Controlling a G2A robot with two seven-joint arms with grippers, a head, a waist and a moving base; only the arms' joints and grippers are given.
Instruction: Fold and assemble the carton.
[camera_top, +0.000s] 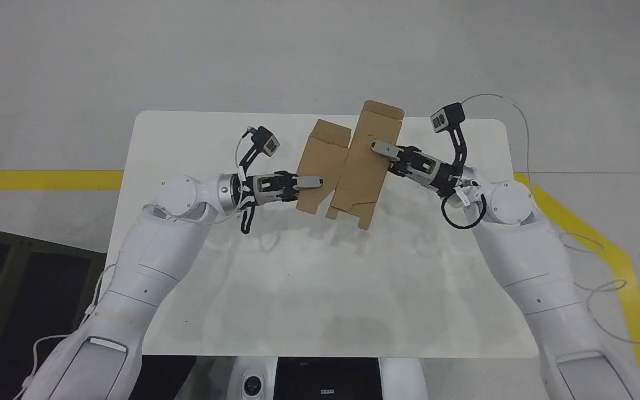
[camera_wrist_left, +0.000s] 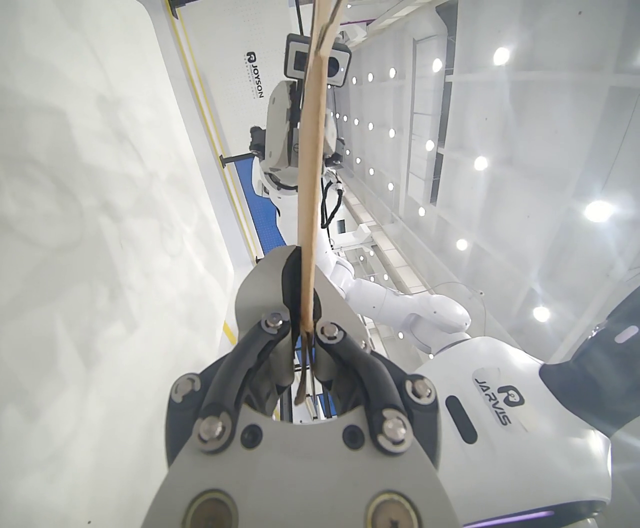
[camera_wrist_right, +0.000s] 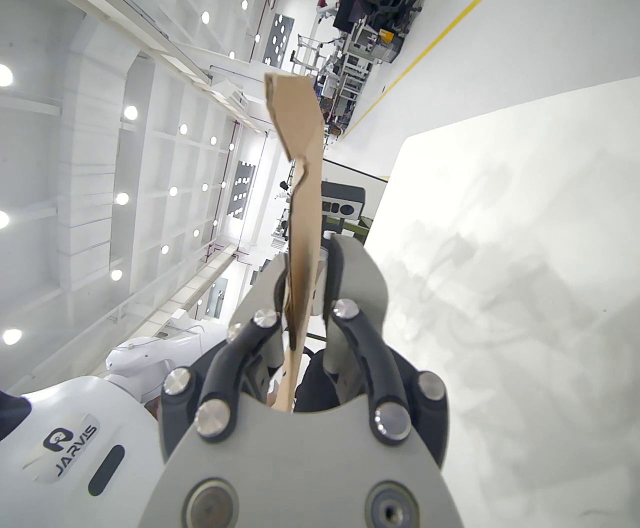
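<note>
- Carton (camera_top: 345, 175), a flat blank, hangs above the far half of the table (camera_top: 300, 300), broad face up, its long axis running away from the robot at a slight slant.
- Left tool (camera_top: 312, 183) is clamped on the carton's left edge, toward the near end.
- Right tool (camera_top: 380, 150) is opening around the opposite edge, farther out.
- Both forearms point inward, facing each other across the blank.
- Opening it likely depends on these opposed, offset grips.
</note>
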